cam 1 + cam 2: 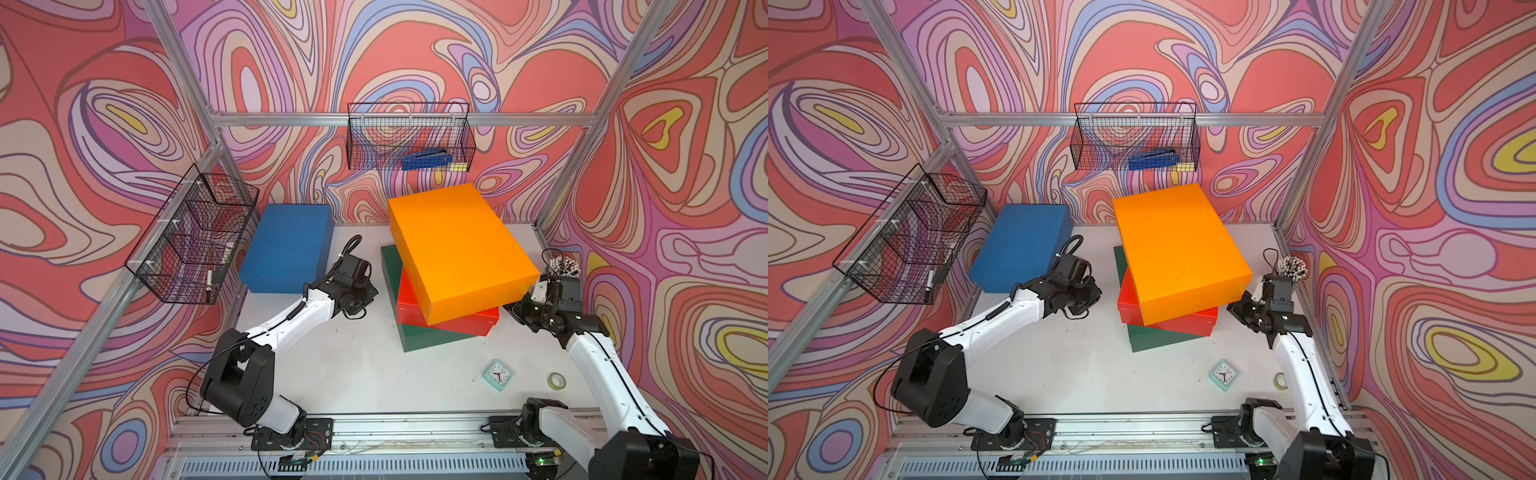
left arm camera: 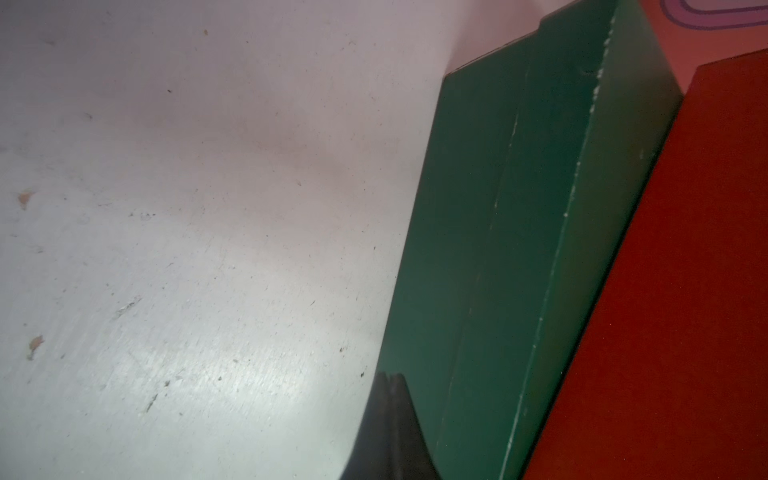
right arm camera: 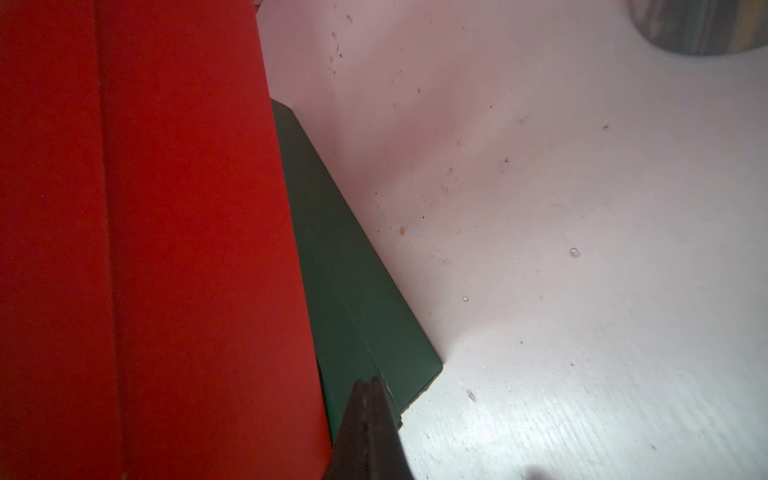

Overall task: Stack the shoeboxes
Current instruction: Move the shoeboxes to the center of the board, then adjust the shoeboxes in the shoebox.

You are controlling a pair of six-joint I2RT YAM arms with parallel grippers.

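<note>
Item: blue shoebox [image 1: 286,247], unstacked, far left on the table [image 1: 353,374], long axis running near-to-far.
Stack, to its right: green shoebox [image 1: 419,338], red shoebox [image 1: 449,320], orange shoebox [image 1: 457,249] on top (all skewed).
Fingers: left gripper [image 2: 390,380] pressed together, empty, between the two; the blue shoebox lies just left and farther. The right gripper [image 3: 371,384] is likewise closed and empty, well apart from it.
Nearer arm: left.

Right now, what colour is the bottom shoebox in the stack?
Dark green; the bottom shoebox shows best in a top view.
</note>
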